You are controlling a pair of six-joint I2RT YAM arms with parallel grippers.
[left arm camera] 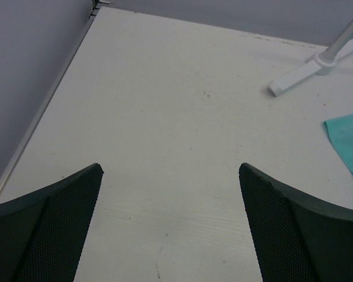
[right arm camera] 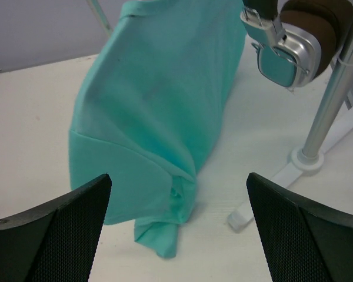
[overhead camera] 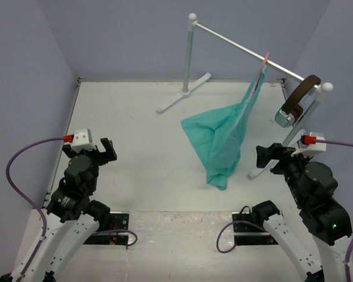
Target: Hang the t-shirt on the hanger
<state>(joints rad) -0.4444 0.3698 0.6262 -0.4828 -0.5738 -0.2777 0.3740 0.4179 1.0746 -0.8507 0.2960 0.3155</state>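
Soft, creased t-shirt (overhead camera: 220,138) is draping from thin pink hanger (overhead camera: 263,66) beside padded headphones (overhead camera: 294,103); left tool (overhead camera: 101,154) and right tool (overhead camera: 268,156) are gaping, empty.

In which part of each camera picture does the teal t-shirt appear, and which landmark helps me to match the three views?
Top external: the t-shirt is right of centre, draped from the rail down to the table.
Left wrist: only a teal corner shows at the right edge.
Right wrist: it fills the centre and upper left.
Shared landmark: the white rail stand; its foot is at the top right in left wrist, its post at the right in right wrist.
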